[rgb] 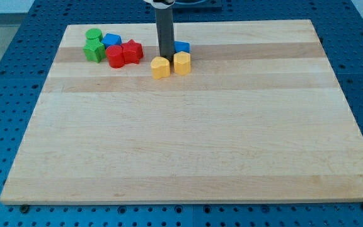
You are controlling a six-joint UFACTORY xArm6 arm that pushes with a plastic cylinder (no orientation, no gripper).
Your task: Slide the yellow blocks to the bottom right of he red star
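Two yellow blocks sit side by side near the view's top centre: a heart-like one (161,67) on the left and a hexagonal one (182,63) on the right. The red star (132,51) lies to their left, touching a rounder red block (115,57). My tip (167,57) stands just behind the gap between the two yellow blocks, touching or nearly touching them. A blue block (182,46) is partly hidden behind the rod, just above the right yellow block.
Two green blocks (94,46) and another blue block (111,41) cluster at the view's top left beside the red ones. The wooden board (188,145) lies on a blue perforated table.
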